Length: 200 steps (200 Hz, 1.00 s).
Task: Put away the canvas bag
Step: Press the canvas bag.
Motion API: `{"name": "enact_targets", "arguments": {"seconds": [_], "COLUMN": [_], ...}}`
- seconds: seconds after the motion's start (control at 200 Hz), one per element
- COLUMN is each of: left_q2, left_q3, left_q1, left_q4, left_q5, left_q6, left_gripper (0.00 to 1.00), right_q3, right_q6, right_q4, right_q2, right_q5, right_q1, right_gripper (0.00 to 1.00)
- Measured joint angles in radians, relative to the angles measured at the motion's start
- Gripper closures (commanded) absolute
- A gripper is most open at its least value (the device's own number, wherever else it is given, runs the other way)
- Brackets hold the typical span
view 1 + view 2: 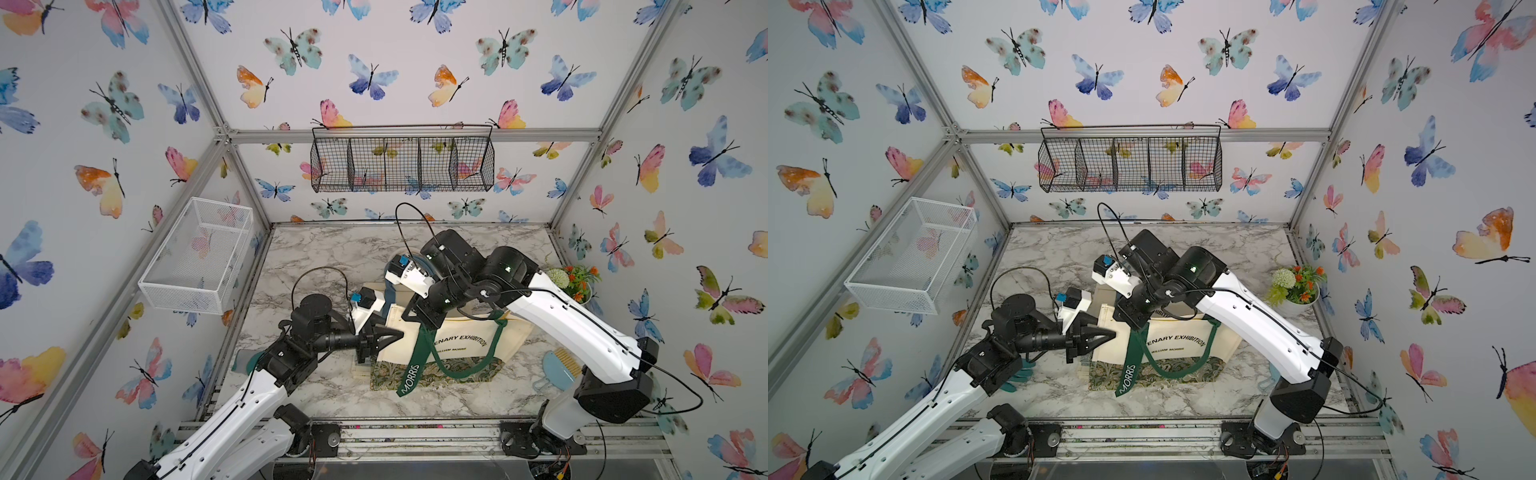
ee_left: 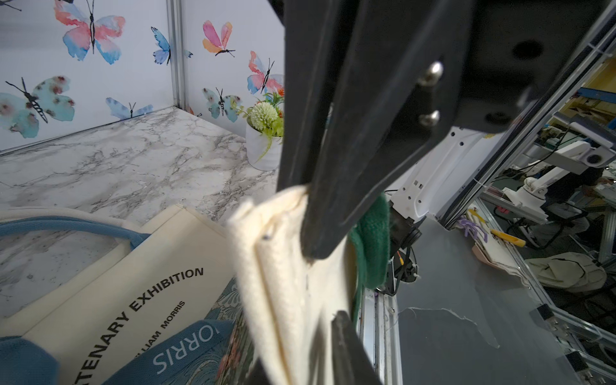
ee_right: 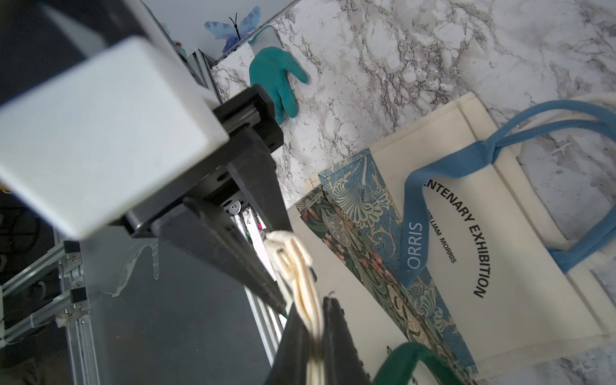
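Seemingly "CENTENARY EXHIBITION" on canvas bag [image 1: 509,334]

- Light: bright, even and diffuse; pale walls look slightly washed out in both top views.
- Shadows: soft and faint on the table [image 1: 332,399].
- Distortion: wide-angle bowing of the frame posts [image 1: 642,62] toward top-view edges.
- Focus: wrist views blur the nearest parts, e.g. the housing [image 3: 100,133]; the bag [image 2: 150,283] print is sharp.
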Motion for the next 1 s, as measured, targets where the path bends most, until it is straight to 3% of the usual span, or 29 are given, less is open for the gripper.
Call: {"name": "enact_targets", "arguments": {"seconds": [0.1,0.155,0.295,0.656,1.001], "left_q2": [0.002,0.001,-0.022,-0.002,0.019], "left_q3": [0.004,0.009,0.016,0.044,0.07], "left_q1": [0.002,0.002,0.001,-0.004,-0.011], "left_q4": [-0.007,-0.016,-0.053,-0.145,-0.174], "left_q5": [-0.017,-0.025,-0.028,0.024,0.046], "left_q6": [0.008,0.016,0.037,0.079,0.105], "left_gripper": [1.0,1.0,1.0,1.0,1.0], "right_q3": [0.0,0.0,-0.065,-0.209,-0.258], "right_q6": [0.024,0.025,-0.006,-0.068,-0.097], "right_q4": [0.002,0.007,0.089,0.265,0.268], "right_q2": [0.0,0.0,-0.033,-0.073,-0.085], "right_q5": [0.005,0.001,-0.046,-0.227,-0.313], "right_q1": [0.0,0.0,-0.014,-0.038,-0.04], "right_gripper": [0.98,0.87,0.75,0.74,0.71]}}
